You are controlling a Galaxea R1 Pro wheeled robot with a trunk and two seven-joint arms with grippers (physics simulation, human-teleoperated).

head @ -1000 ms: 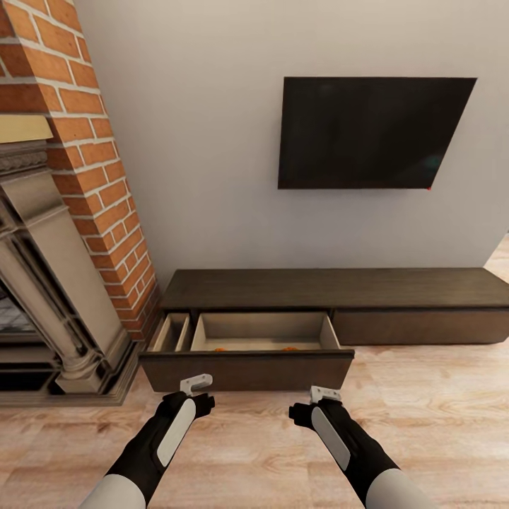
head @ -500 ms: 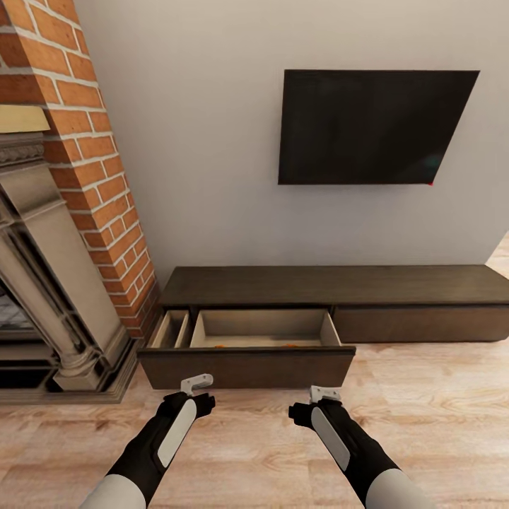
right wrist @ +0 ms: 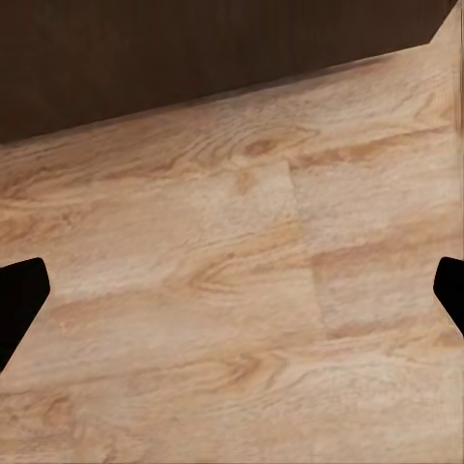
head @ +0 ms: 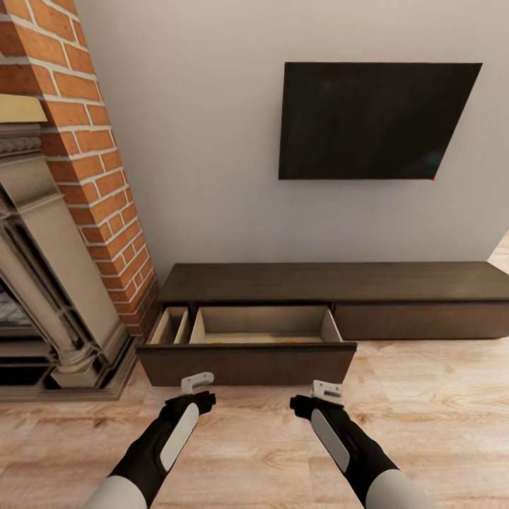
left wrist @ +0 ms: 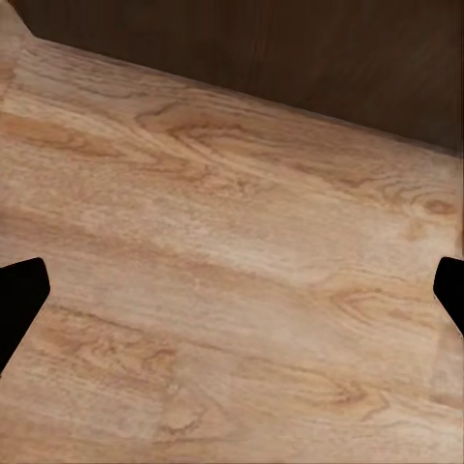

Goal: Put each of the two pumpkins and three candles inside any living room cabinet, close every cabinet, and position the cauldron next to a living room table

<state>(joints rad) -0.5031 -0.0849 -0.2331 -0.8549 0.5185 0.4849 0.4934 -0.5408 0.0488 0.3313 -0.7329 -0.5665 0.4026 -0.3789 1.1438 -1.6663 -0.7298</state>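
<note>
Head camera looked forward and down at cabinet (head: 332,283) against wall, floor (head: 438,424) in foreground. Both wrist cameras faced down, close over floor (left wrist: 232,290) (right wrist: 251,319); dark cabinet front (left wrist: 290,58) (right wrist: 174,58) at frame edge, shared with head view.

The open drawer (head: 247,339) of the cabinet (head: 332,283) hides most of its contents behind its front panel; only two thin orange slivers (head: 290,339) peek above the edge, too small to identify. The fireplace (head: 42,283) is cut off at the head view's left edge. In the wrist views each pincer's fingertips (left wrist: 19,300) (right wrist: 19,300) are clipped by the frame sides.
</note>
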